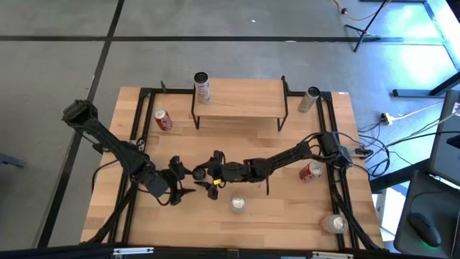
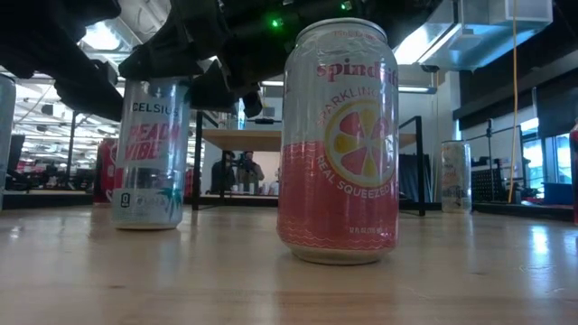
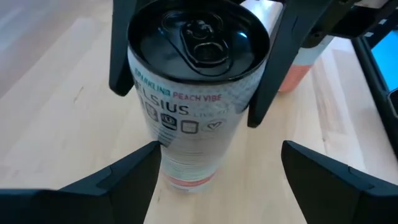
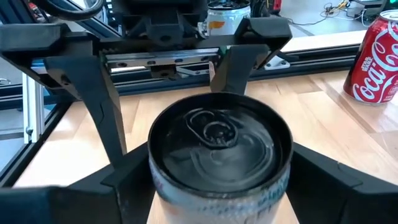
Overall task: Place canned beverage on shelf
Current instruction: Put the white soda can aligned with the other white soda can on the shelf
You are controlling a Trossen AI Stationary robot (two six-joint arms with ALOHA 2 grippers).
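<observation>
From overhead I can make out only the Celsius can's dark top; both arms cover the rest in front of the shelf (image 1: pixel 239 97). Low down, that can's top vanishes behind dark arm parts, and the shelf shows only in slivers past the Spindrift can (image 2: pixel 341 144). I can't read the labels on the cans beside the shelf from above.

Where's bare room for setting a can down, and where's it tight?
Free: the light wooden shelf top, from the pale can standing at its left end to its right edge; also the table strip between shelf and arms. Crowded: table centre, where left gripper and right gripper meet around the white Celsius can.
</observation>
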